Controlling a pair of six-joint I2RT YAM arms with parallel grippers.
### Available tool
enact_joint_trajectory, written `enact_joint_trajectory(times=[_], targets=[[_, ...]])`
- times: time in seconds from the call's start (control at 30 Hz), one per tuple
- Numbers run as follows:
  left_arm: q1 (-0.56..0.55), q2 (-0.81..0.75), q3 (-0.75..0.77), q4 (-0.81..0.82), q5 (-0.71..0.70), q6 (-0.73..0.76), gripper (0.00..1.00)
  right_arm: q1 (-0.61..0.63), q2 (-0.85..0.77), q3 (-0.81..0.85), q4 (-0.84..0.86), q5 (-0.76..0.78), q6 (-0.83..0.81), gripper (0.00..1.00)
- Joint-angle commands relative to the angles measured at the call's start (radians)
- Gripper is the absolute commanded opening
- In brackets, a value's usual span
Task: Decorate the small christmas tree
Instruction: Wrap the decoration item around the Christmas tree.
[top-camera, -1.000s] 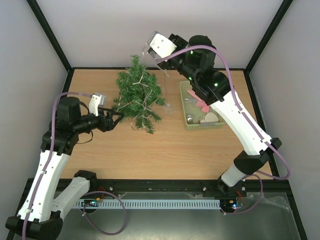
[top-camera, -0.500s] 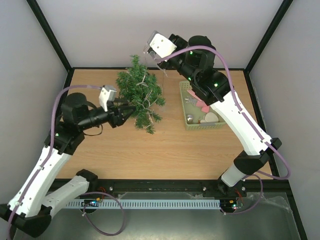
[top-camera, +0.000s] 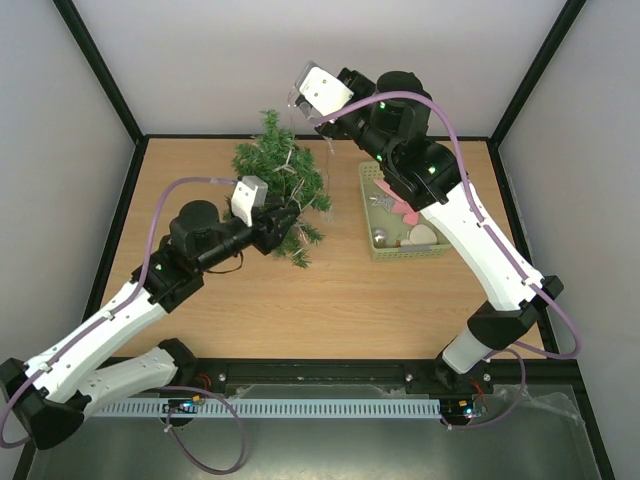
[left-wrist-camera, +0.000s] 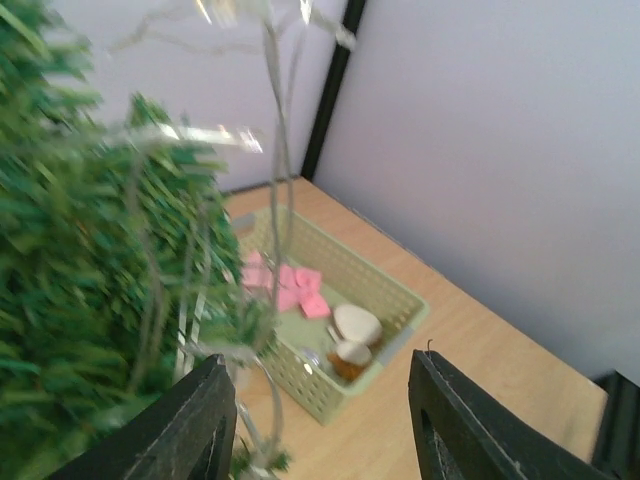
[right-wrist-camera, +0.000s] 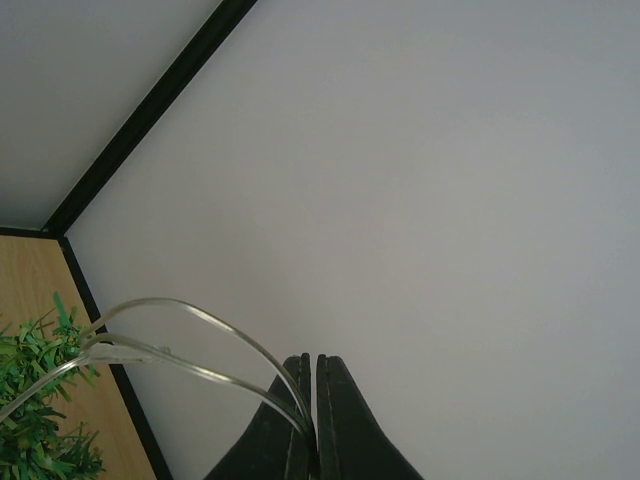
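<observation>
The small christmas tree (top-camera: 272, 172) stands on the wooden table, dark green and bristly, with a clear wire garland (top-camera: 290, 165) draped over it. My right gripper (top-camera: 298, 103) is raised above the tree's top, shut on the clear wire (right-wrist-camera: 200, 375), which loops down to the tree (right-wrist-camera: 30, 420). My left gripper (top-camera: 289, 219) sits at the tree's lower left edge, open, with a strand of the clear wire between its fingers (left-wrist-camera: 195, 425). In the left wrist view the tree (left-wrist-camera: 70, 300) fills the left side, and a wire strand (left-wrist-camera: 275, 200) hangs just beside the left finger.
A pale green basket (top-camera: 434, 250) stands right of the tree, holding pink bows, a white heart and small ornaments; it also shows in the left wrist view (left-wrist-camera: 395, 300). Grey walls and black frame posts (top-camera: 100, 75) enclose the table.
My left arm has swung right from the tree's left side to its lower left edge, its jaws narrowing a little. The right arm and the raised wire have stayed put.
</observation>
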Motion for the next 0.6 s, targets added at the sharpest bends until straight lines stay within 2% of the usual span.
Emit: enact_joint_trajectory(times=[0.0, 0.57], targets=[[-0.011, 0.01, -0.004, 0.215, -0.139, 0.028, 0.49, 0.004, -0.032, 0.036, -0.001, 0.011, -0.002, 0.02], [-0.015, 0.151, 0.029, 0.328, -0.106, 0.078, 0.44, 0.004, -0.041, 0.038, 0.008, 0.01, 0.003, 0.02]])
